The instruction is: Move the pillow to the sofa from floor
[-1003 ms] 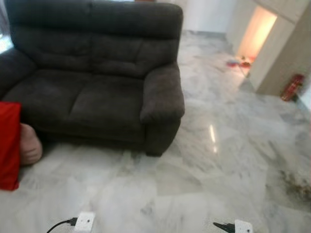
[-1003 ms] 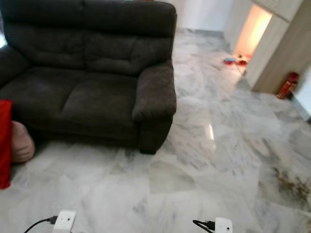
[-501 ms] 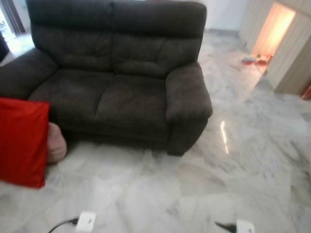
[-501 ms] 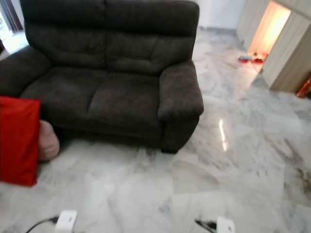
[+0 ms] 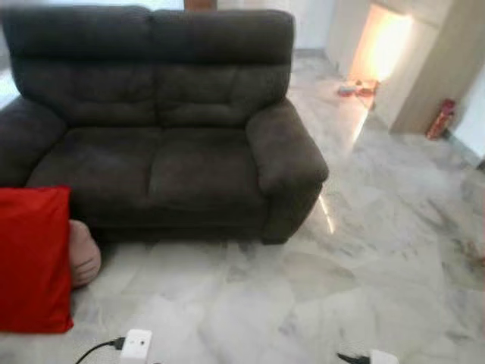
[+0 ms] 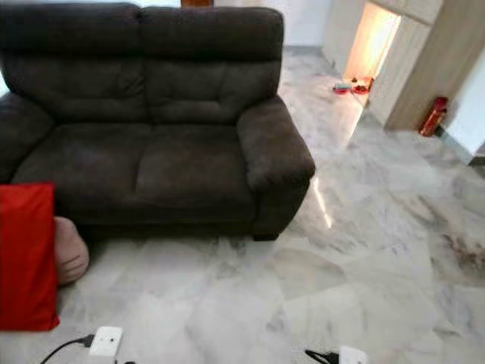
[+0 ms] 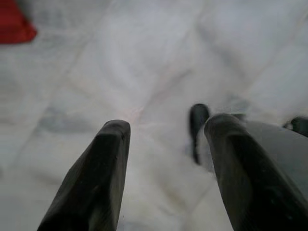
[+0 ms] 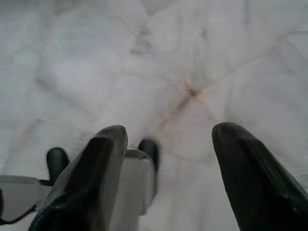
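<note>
Pillow [image 5: 32, 259], red, stands on edge on the marble floor [image 5: 364, 250] at about 8 o'clock in the head views, just in front of the sofa's [image 5: 159, 129] left end, with a pinkish cushion [image 5: 83, 252] touching its right side, tucked against the sofa base. Left gripper [image 7: 163, 144] hangs over bare floor with its jaws wide and holding nothing, a red pillow corner well off beyond its fingers. Right gripper [image 8: 166, 144] likewise hangs over bare floor, jaws wide and holding nothing.
</note>
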